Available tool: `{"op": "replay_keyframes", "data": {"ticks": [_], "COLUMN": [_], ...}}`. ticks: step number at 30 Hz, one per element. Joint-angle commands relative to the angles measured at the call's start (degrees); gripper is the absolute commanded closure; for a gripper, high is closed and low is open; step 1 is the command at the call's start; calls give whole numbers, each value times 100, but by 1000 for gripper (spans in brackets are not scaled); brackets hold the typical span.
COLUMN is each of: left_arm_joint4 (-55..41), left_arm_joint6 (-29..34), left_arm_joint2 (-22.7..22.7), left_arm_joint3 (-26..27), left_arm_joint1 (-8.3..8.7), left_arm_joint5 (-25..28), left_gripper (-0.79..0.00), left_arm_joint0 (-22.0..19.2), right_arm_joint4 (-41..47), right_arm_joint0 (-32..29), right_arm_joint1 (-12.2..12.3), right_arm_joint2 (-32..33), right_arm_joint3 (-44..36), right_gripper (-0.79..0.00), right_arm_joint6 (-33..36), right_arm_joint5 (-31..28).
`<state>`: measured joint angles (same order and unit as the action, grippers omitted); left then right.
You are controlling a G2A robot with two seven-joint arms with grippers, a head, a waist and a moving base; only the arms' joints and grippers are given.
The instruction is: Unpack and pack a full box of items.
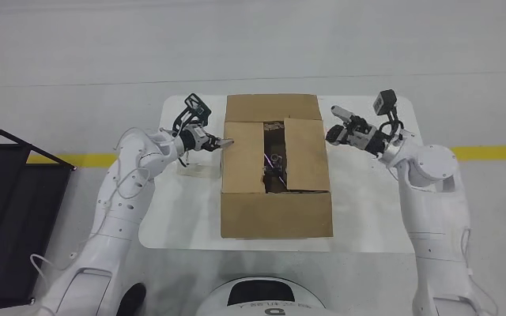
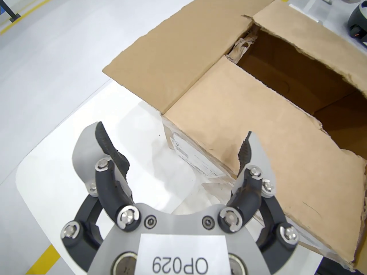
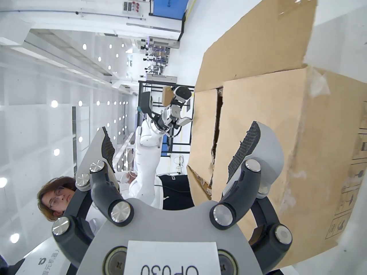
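Cardboard of the box (image 1: 273,213) is judged stiff but light. It creases readily along its folds, and the ragged, torn edges are weak. The box is set in the middle of the bench (image 1: 190,225). Its near and far flaps are folded out flat. The left side flap (image 1: 243,154) and right side flap (image 1: 307,154) are laid inward over the opening, with a narrow gap left between them. Through that gap a few dark items (image 1: 274,162) can be made out, too small to be named.

A full box is likely heavy, so it should not be lifted by its flaps. Each side flap is best taken at the middle of its free edge, away from the torn corners, and swung outward on its crease.

The left tool (image 2: 174,129) is held just beside the box's left wall, above the bench, with its fingers spread and nothing between them. The right tool (image 3: 180,127) is held near the box's right side, likewise spread wide and holding nothing.

Some clear plastic (image 2: 183,178) is lying on the bench against the box's left wall, under the left tool, and could be caught by a low approach. The inward flaps bar the way to the items.
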<state>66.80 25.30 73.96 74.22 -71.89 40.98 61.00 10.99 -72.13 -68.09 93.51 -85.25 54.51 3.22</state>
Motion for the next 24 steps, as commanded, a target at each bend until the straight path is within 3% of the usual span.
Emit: {"op": "replay_keyframes", "data": {"ticks": [1, 5, 11, 15, 24], "left_arm_joint4": [19, 111, 116, 116, 116], "left_arm_joint6": [-1, 18, 7, 7, 7], "left_arm_joint2": [-19, -76, -83, -83, -83], "left_arm_joint3": [-9, 9, 14, 14, 14], "left_arm_joint1": [10, 32, 34, 34, 34], "left_arm_joint5": [12, 8, 0, 0, 0], "left_gripper": [-785, -785, -785, -785, -785], "left_arm_joint0": [-4, -10, -7, -7, -7], "right_arm_joint4": [92, -533, -656, -407, 966], "right_arm_joint0": [80, 432, 1083, 1491, 2300], "right_arm_joint1": [-7, -32, -146, -254, -505], "right_arm_joint2": [80, -124, -682, -1076, -1582], "right_arm_joint3": [299, 832, 1893, 2593, 4062], "right_gripper": [-785, -785, -785, -785, -785], "right_arm_joint6": [-693, -1876, -2565, -2496, -1243], "right_arm_joint5": [-32, 156, -60, -418, -1274]}}
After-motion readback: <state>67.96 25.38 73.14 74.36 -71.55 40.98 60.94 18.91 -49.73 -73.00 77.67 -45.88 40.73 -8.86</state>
